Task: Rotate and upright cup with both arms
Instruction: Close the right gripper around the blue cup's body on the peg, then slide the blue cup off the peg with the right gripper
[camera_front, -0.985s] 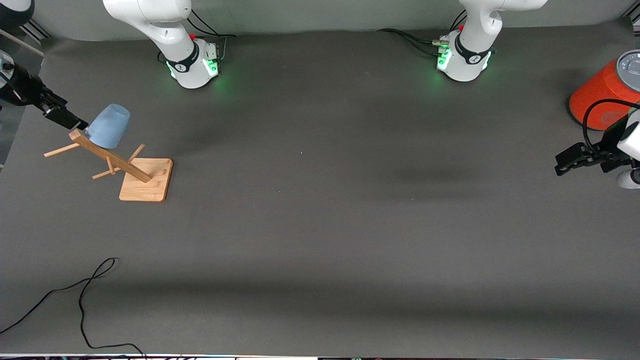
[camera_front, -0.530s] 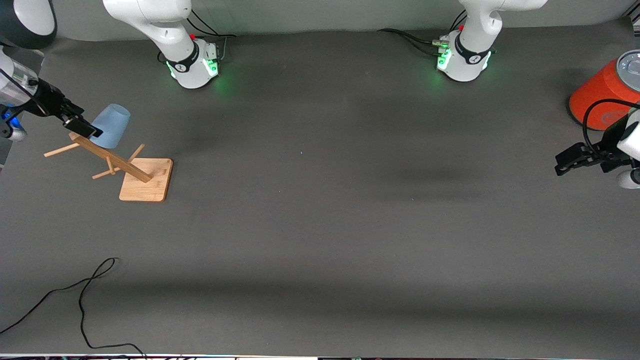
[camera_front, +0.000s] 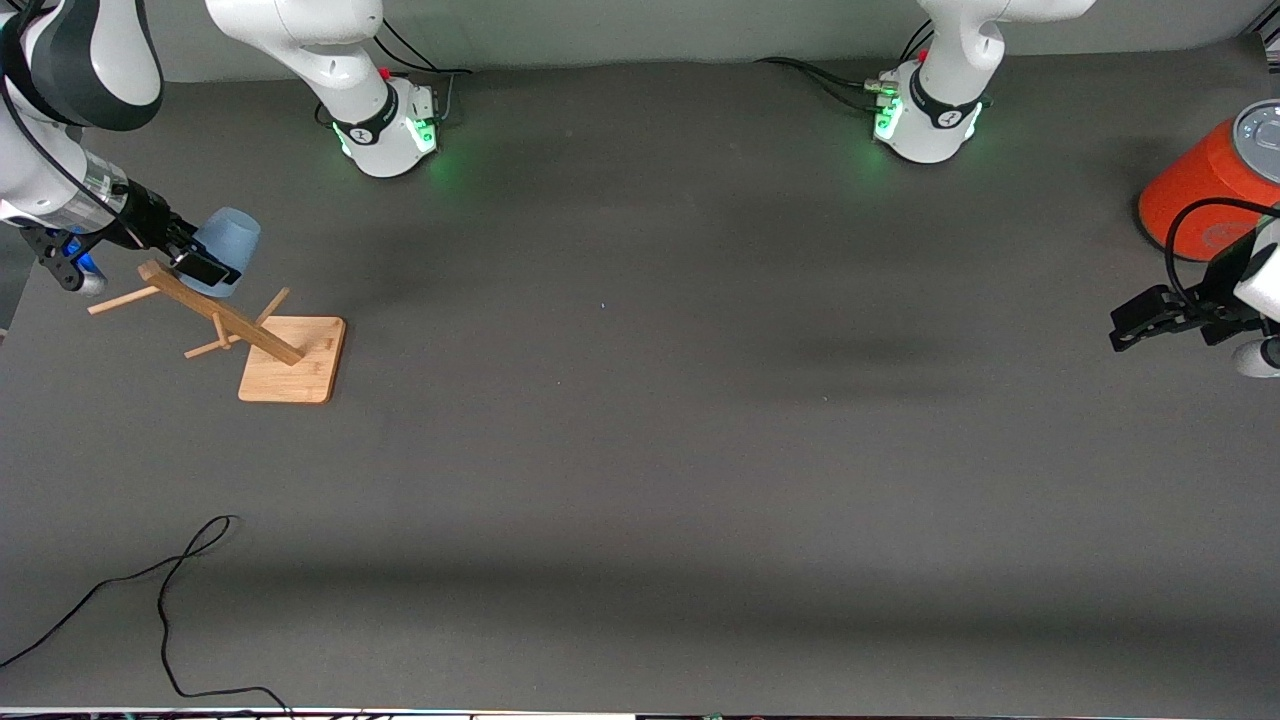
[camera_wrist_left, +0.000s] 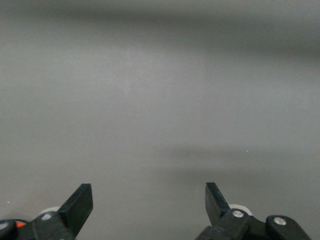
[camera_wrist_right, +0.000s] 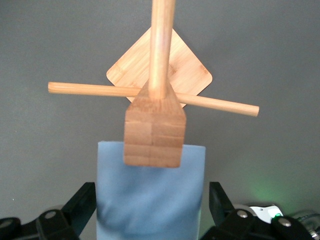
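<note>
Cup (camera_front: 226, 249), pale blue, hung upside down on a peg of the wooden mug rack (camera_front: 290, 358) at the right arm's end of the table (camera_front: 640, 450), right gripper (camera_front: 198, 262) alongside it, left gripper (camera_front: 1135, 328) waiting over bare table near the orange-red cylinder (camera_front: 1205, 185). Left wrist view: jaws spread wide, nothing between, only grey table below. Right wrist view: jaws released and straddling the cup (camera_wrist_right: 150, 195), fingers (camera_wrist_right: 82, 202) flanking its sides, rack's square post (camera_wrist_right: 154, 131) overlapping it.

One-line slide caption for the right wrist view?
Right gripper, jaws open, straddles the pale-blue cup hung on the wooden peg rack.
</note>
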